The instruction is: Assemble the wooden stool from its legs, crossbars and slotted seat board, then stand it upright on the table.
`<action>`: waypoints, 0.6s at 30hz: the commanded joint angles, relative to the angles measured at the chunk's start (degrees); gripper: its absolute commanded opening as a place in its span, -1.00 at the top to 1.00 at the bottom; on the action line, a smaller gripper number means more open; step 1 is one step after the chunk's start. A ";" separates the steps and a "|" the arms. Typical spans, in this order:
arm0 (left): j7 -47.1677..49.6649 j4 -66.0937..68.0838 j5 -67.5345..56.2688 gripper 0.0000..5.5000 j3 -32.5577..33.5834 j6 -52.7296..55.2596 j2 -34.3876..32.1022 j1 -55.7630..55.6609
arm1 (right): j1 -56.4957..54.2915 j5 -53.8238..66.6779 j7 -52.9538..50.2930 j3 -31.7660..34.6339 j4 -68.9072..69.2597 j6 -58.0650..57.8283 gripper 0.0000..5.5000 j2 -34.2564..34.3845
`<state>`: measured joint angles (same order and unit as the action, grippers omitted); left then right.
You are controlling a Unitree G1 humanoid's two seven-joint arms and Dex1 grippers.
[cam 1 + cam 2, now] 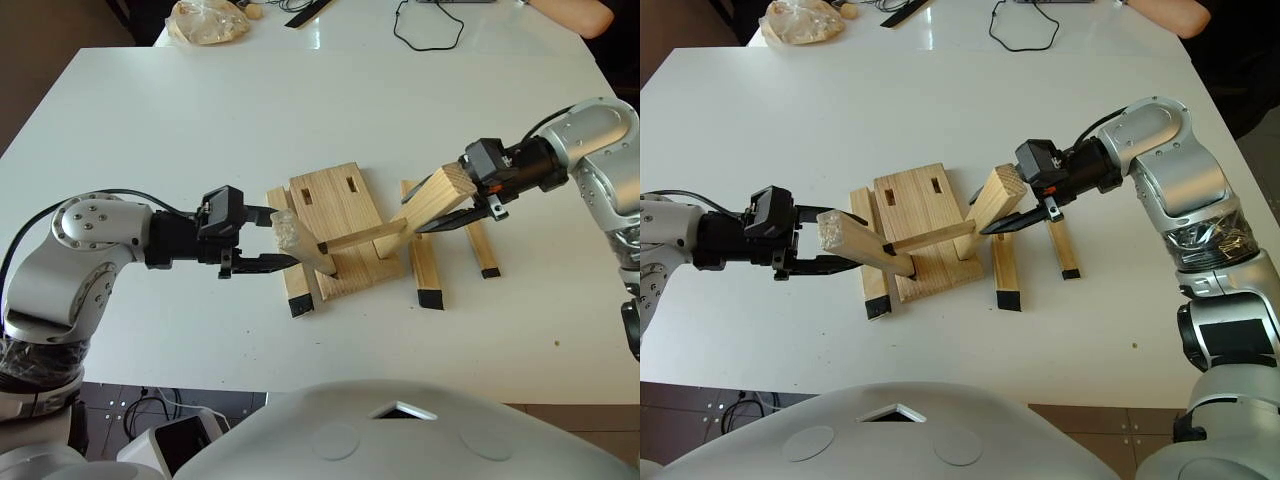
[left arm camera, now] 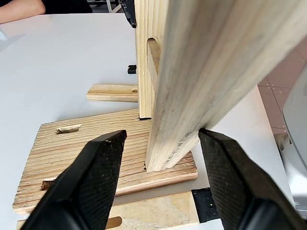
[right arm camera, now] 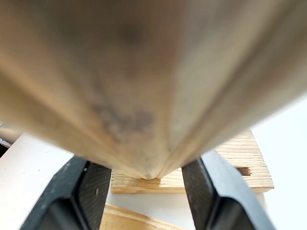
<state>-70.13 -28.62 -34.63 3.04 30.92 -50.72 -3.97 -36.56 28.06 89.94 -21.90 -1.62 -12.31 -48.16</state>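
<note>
Seat board (image 1: 335, 200) lies flat at mid-table (image 1: 200, 120), with two slots showing near its 12 o'clock edge.

Left gripper (image 1: 285, 238) comes in from 9 o'clock. Its fingers (image 2: 98, 177) sit either side of the left leg (image 1: 308, 248) and hold its raised end. That leg is tilted, its lower end resting on the board near the 7 o'clock corner.

Right gripper (image 1: 450, 212) comes in from 3 o'clock, clamped on the right leg (image 1: 438, 192). This leg is also tilted, its low end at the board's 3 o'clock edge.

Crossbar (image 1: 360, 240) spans between the two held legs, above the board. It enters a slot in the left leg; the joint at the right leg cannot be judged.

One loose leg (image 1: 296, 285) lies along the board's 9 o'clock edge. Two spare legs (image 1: 425, 270) lie on the table at 4 o'clock, under the right gripper.
</note>
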 commanded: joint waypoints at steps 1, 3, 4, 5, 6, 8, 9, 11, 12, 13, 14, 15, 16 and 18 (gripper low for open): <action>5.49 -1.85 -1.70 -0.01 -6.66 0.86 8.65 -4.47 | 3.85 -9.90 0.41 -16.45 6.66 -4.22 0.26 8.72; 6.06 -2.78 -2.52 -0.01 -6.79 1.53 9.27 -4.69 | 3.99 -10.31 0.15 -17.24 6.42 -4.20 0.26 9.40; 6.40 -2.91 -2.87 -0.01 -6.69 1.96 9.64 -5.16 | 4.23 -10.49 -0.02 -17.46 6.40 -4.21 0.26 9.52; 6.54 -2.69 -3.02 -0.01 -6.52 2.27 9.89 -5.70 | 4.63 -10.51 -0.24 -17.44 6.50 -4.28 0.26 9.41; 6.64 -2.22 -2.86 -0.01 -6.27 2.40 10.02 -6.13 | 5.08 -10.37 -0.43 -17.20 6.64 -4.32 0.26 9.13; 6.56 -1.10 -2.33 -0.01 -5.58 2.63 9.82 -6.54 | 5.87 -9.25 -0.91 -15.80 7.08 -4.80 0.26 8.21; 6.49 -0.67 -1.89 -0.01 -5.26 2.73 9.50 -6.43 | 6.11 -8.47 -1.12 -14.88 7.23 -5.18 0.26 7.72; 5.82 0.10 -0.33 -0.01 -5.06 1.96 8.53 -5.59 | 6.37 -7.33 -1.38 -13.43 7.40 -5.83 0.26 6.88; 5.37 0.67 0.82 -0.01 -5.08 1.15 7.89 -4.85 | 6.36 -6.98 -1.53 -12.81 7.33 -6.08 0.26 6.46; 5.92 1.90 2.68 -0.01 -5.45 0.75 7.47 -4.47 | 6.33 -6.76 -1.73 -12.15 7.26 -6.18 0.26 5.99; 6.51 3.86 6.56 -0.08 -6.87 -1.09 6.71 -4.13 | 6.17 -6.38 -2.05 -11.27 7.11 -6.39 0.26 5.55; 6.38 5.86 9.73 -0.10 -8.02 -3.23 6.09 -3.70 | 5.89 -5.52 -2.50 -9.96 7.02 -6.88 0.26 5.10; 6.54 7.22 11.49 -0.15 -8.47 -4.29 5.92 -3.37 | 5.54 -4.63 -2.74 -8.83 6.94 -7.40 0.26 4.74; 7.58 9.73 13.40 -0.29 -8.23 -6.00 6.63 -3.37 | 4.88 -3.04 -3.22 -6.86 6.83 -8.49 0.26 4.21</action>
<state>-67.74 -21.85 -24.49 -2.53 27.80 -47.99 -5.70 -35.54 27.76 85.49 -22.07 2.15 -17.35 -47.73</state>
